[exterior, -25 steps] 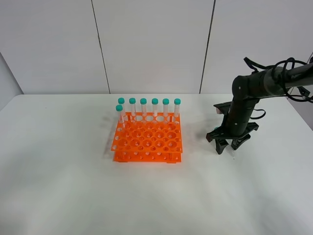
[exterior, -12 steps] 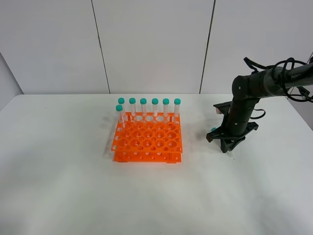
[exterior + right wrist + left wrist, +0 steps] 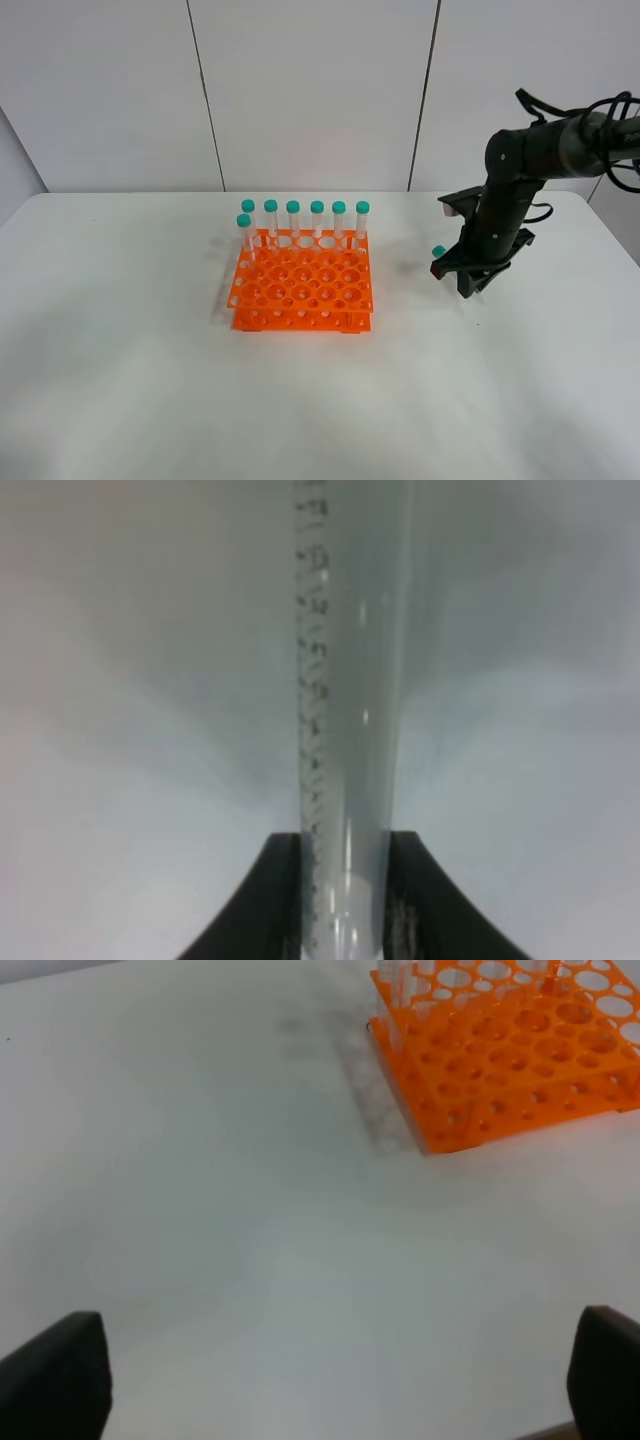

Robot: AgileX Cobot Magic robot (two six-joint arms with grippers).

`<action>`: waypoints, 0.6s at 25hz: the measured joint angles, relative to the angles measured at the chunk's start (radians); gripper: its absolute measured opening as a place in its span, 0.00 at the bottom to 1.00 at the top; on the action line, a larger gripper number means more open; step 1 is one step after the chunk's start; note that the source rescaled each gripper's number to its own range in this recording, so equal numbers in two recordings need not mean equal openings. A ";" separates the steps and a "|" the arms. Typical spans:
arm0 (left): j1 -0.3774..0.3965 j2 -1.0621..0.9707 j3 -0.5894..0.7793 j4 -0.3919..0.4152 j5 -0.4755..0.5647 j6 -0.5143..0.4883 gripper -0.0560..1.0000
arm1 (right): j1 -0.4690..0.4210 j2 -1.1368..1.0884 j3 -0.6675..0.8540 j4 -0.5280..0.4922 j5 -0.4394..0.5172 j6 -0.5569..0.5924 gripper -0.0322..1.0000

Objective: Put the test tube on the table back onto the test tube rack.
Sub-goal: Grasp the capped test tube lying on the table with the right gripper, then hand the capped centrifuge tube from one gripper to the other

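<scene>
My right gripper [image 3: 470, 284] is shut on the test tube, whose teal-green cap [image 3: 438, 251] sticks out to the left of the fingers, just above the white table [image 3: 150, 380]. In the right wrist view the clear graduated test tube [image 3: 345, 680] is clamped between the two black fingers [image 3: 262, 905], with the gripper [image 3: 345, 920] closed around it. The orange test tube rack [image 3: 302, 290] stands left of it, apart, with several teal-capped tubes [image 3: 316, 220] along its back row. My left gripper [image 3: 330, 1390] is open and empty over bare table; the rack [image 3: 500, 1050] lies ahead of it.
A grey panelled wall [image 3: 310, 90] runs behind the table. The table's right edge [image 3: 610, 240] is close to the right arm. The left arm does not show in the exterior high view.
The right gripper's fingers, spread on the table a second ago, have closed on the test tube and lifted it a little. The cap now shows beside the fingers.
</scene>
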 joint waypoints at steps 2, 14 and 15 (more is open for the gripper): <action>0.000 0.000 0.000 0.000 0.000 0.000 1.00 | 0.000 -0.052 0.000 0.026 -0.014 -0.030 0.08; 0.000 0.000 0.000 0.000 -0.001 0.000 1.00 | 0.105 -0.242 0.005 0.160 -0.123 -0.210 0.08; 0.000 0.000 0.000 0.000 -0.001 0.000 1.00 | 0.135 -0.243 0.007 0.110 -0.128 -0.182 0.08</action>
